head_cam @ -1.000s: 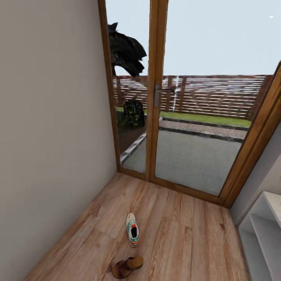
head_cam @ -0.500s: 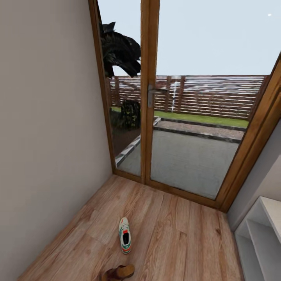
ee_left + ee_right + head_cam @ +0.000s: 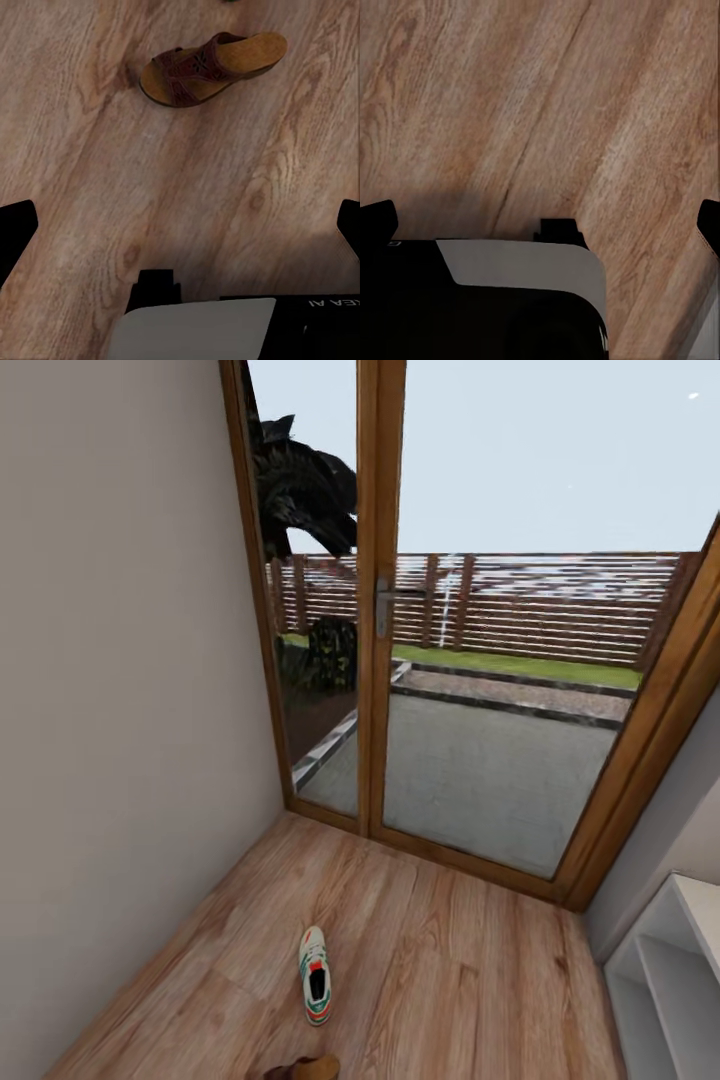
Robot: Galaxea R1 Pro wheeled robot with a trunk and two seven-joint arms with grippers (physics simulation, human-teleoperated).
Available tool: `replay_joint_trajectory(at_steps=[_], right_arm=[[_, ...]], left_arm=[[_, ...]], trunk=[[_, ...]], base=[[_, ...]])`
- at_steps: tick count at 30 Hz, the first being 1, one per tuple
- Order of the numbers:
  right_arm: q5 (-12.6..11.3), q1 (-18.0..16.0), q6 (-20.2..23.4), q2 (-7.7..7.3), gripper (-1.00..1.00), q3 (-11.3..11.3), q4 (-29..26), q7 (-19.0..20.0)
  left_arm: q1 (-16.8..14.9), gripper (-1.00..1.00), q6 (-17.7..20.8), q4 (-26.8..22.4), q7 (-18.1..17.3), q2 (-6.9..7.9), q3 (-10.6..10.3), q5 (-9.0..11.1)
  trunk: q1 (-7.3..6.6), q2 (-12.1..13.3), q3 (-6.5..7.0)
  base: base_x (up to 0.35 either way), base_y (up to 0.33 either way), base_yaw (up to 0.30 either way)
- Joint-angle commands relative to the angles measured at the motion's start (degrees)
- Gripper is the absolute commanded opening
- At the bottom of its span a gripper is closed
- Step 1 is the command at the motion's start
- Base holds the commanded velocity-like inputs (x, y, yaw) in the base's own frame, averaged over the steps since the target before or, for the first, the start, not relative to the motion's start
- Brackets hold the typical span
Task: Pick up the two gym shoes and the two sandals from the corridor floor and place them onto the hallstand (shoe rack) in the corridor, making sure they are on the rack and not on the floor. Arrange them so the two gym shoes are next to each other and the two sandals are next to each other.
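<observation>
Looking along my left gripper (image 3: 180, 225), spread wide and empty with fingertips at both frame edges, I find one sandal (image 3: 214, 69) on the corridor floor (image 3: 90, 150) at upper centre, ahead of the fingers, its long axis crosswise. My left arm is nearer, I judge. My right gripper (image 3: 540, 221), equally wide, holds nothing. Head view: a gym shoe (image 3: 316, 988) lies lower centre, the sandal cut off at the bottom edge, the hallstand (image 3: 668, 970) clipped lower right.
</observation>
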Motion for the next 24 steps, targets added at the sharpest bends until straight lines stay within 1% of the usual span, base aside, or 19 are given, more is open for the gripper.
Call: replay_joint_trajectory(at_steps=[1,5,12,17,24], right_arm=[[0.00,0.00,0.00,0.00,1.00,0.00,0.00,0.00],[0.00,0.00,0.00,0.00,1.00,-0.02,0.00,0.02],[0.00,0.00,0.00,-0.02,1.00,-0.04,0.00,0.01],[0.00,0.00,0.00,-0.02,1.00,-0.05,-0.01,0.00],[0.00,0.00,0.00,-0.01,1.00,-0.05,-0.05,0.00]], left_arm=[[0.00,1.00,0.01,0.00,0.00,0.00,0.01,0.00],[0.00,1.00,-0.01,0.00,0.00,0.00,0.01,0.00],[0.00,1.00,-0.01,0.00,0.00,0.00,0.01,0.00],[0.00,1.00,-0.02,0.00,0.00,0.00,-0.04,0.00],[0.00,1.00,0.00,0.00,0.00,0.00,-0.07,0.00]], trunk=[[0.00,0.00,0.00],[0.00,0.00,0.00],[0.00,0.00,0.00],[0.00,0.00,-0.06],[0.00,0.00,-0.25]], base=[[0.252,-0.035,0.000],[0.165,-0.019,0.000],[0.039,-0.004,0.039],[0.006,-0.001,0.167],[0.001,0.000,0.247]])
